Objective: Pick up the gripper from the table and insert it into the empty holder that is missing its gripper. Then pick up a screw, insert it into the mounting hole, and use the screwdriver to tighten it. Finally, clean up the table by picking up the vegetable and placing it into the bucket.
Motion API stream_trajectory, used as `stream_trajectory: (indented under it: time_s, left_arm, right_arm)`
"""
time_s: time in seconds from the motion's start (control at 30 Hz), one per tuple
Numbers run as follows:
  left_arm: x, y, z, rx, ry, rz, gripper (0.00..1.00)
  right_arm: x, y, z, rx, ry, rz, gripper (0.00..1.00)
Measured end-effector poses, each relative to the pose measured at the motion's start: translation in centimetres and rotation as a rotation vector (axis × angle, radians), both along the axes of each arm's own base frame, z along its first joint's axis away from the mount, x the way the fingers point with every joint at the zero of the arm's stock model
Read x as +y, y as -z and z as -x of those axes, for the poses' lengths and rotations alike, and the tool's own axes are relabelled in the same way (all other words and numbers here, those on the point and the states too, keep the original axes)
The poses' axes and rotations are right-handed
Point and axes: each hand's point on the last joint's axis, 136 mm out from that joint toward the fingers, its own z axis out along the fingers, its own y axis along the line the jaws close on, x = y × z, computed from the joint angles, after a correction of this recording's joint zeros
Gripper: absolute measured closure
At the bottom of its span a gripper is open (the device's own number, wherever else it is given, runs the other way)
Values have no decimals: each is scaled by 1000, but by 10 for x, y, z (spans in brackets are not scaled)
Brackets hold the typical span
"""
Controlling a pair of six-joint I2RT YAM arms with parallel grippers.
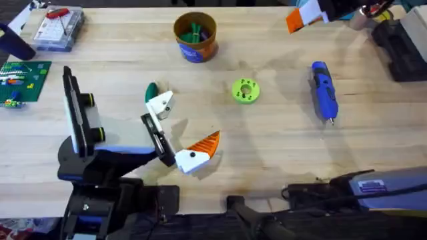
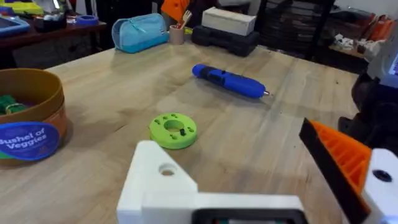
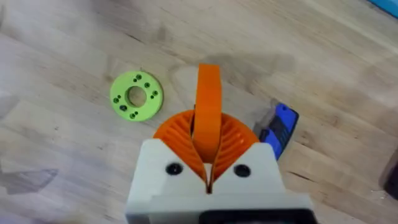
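Bare wood lies open around one screwdriver (image 1: pixel 324 91), one green disc (image 1: pixel 245 91) and one bucket (image 1: pixel 195 37). Left gripper (image 1: pixel 177 130) spread wide, empty; right gripper's (image 3: pixel 208 155) two orange fingers (image 3: pixel 208 106) pressed together, holding a loose orange finger.

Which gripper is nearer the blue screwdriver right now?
Right. The right gripper hangs up at the table's far edge, just beyond the screwdriver. The left gripper sits well across the table from it, past the green disc.

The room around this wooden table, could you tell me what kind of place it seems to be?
Probably a robotics lab or workshop: a green circuit board and a clear parts box sit on the table, and cluttered shelving stands behind.
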Motion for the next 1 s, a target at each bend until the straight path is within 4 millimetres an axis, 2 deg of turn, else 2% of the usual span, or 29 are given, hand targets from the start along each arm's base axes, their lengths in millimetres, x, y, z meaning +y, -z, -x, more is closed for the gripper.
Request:
stream_trajectory:
  time_s: [0.13,0.33,0.47,0.77,0.9,1.0]
  left_arm:
    - [0,0,0,0,0,0,11]
    - [0,0,0,0,0,0,11]
    - [0,0,0,0,0,0,11]
    - [0,0,0,0,0,0,11]
    - [0,0,0,0,0,0,11]
    - [0,0,0,0,0,0,11]
  right_arm:
    - [10,-4,1,-2,-10,-64,993]
    - [45,-38,-10,-173,-114,-270,994]
    - [69,-49,0,-263,-205,-428,994]
    - [107,-41,33,-311,-327,-777,995]
    - [118,-46,42,-340,-390,-963,995]
    - [123,-42,54,-309,-431,-1092,995]
